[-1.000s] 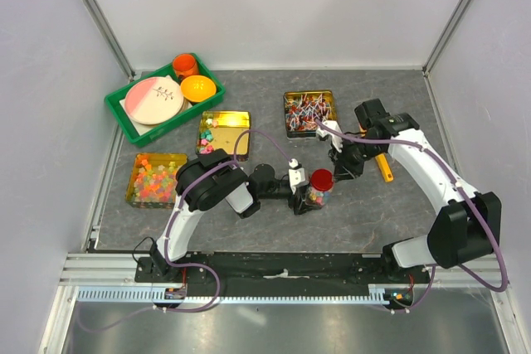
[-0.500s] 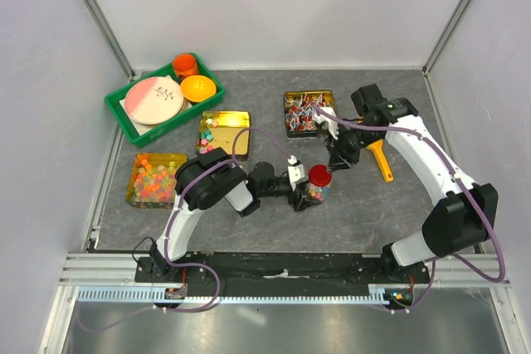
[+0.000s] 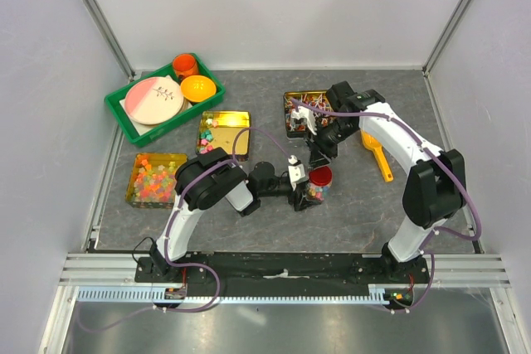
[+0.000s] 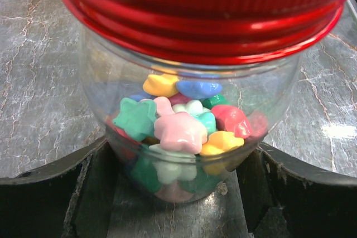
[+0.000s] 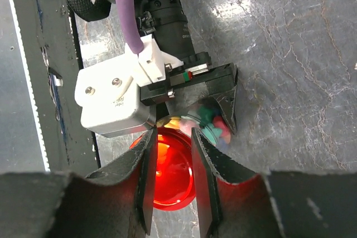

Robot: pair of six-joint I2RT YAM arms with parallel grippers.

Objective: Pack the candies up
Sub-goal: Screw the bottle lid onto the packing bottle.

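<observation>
A clear jar (image 4: 184, 110) with a red screw lid (image 4: 201, 15) stands on the table, holding mixed pastel star candies (image 4: 179, 131). My left gripper (image 4: 181, 160) is shut on the jar's lower body, with one finger on each side; it shows in the top view (image 3: 305, 193) too. My right gripper (image 5: 172, 137) is open and empty. It hovers just above the red lid (image 5: 170, 176), which shows through the narrow gap between its fingers. In the top view it (image 3: 319, 153) sits just behind the jar (image 3: 318, 183). A few candies lie in a gold tin (image 3: 222, 132).
A gold tin of orange-red gummies (image 3: 155, 178) sits at the left. A tin of lollipops (image 3: 300, 110) is just behind my right gripper. A yellow scoop (image 3: 377, 155) lies to its right. A green tray (image 3: 124, 113) at the back left holds a plate, cup and bowl.
My right gripper has moved left from beside the scoop to above the jar's lid, its arm swinging in. My left gripper still holds the jar in the same place.
</observation>
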